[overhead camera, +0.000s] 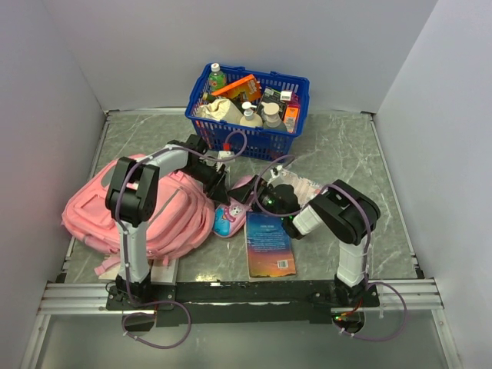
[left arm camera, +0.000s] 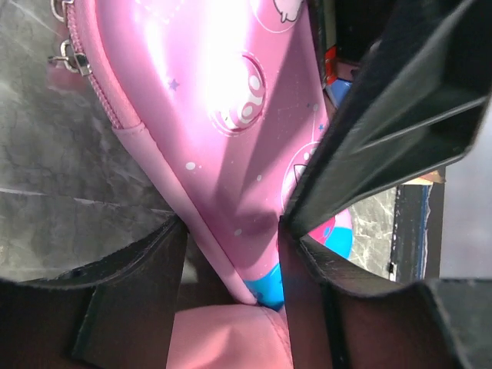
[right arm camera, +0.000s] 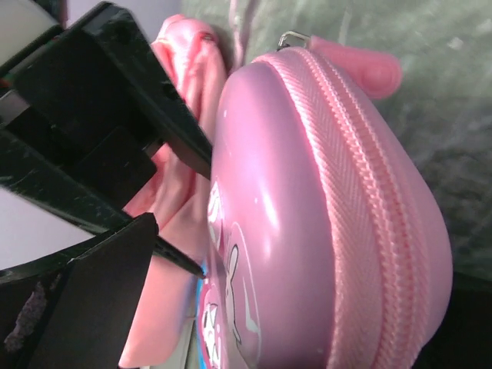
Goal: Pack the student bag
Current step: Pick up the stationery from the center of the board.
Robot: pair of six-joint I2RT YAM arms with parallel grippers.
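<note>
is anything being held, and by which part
The left gripper is clamped on the pink pencil case, across its narrow end by the blue edge. The right gripper is open beside it, holding nothing.

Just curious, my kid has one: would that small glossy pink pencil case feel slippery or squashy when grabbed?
Probably slippery: the small glossy pink pencil case shows bright glare on its shell. Likely stiff: its domed lid has a smooth moulded curve. Flattish, so unlikely to roll.
</note>
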